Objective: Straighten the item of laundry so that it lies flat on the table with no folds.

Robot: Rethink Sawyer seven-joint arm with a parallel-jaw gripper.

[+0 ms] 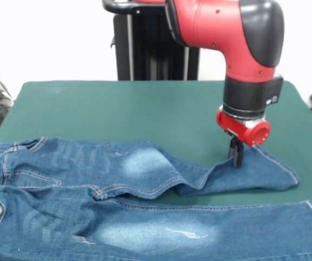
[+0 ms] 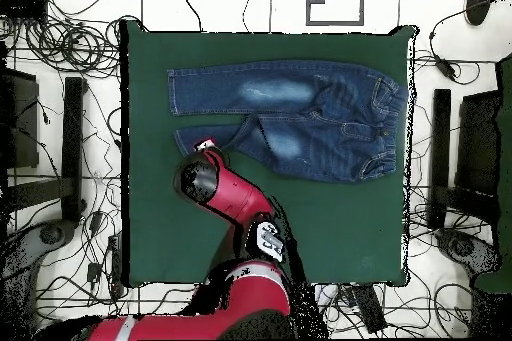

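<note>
We see the pair of blue denim jeans w/ faded pale patches and orange-tan stitching [image 1: 145,201] lying on the big rectangular table topped w/ dark green felt-like cloth [image 1: 118,109]; the black pincer under the red wrist [image 1: 236,155] is down on the far leg, near that leg's hem end, w/ the cloth rising in a small peak right at its tips; looks clamped on the denim there, tips together on the fabric, as far as the front view lets us judge.

Key relation: from the pincer, the rest of the jeans runs off toward the waistband, which sits well apart at the opposite end; the leg's long axis runs roughly straight from pincer to waistband, but midway the leg kinks and a fold rides up where it meets the other leg; the second leg lies just beside, on the side away from the robot's base, fairly flat and straight.

We judge the task partly done: one leg ok, the gripped leg still creased; next move prob. needs a pull along that axis, away from the waistband, to draw the fold out; risk: dragging the whole garment instead.
</note>
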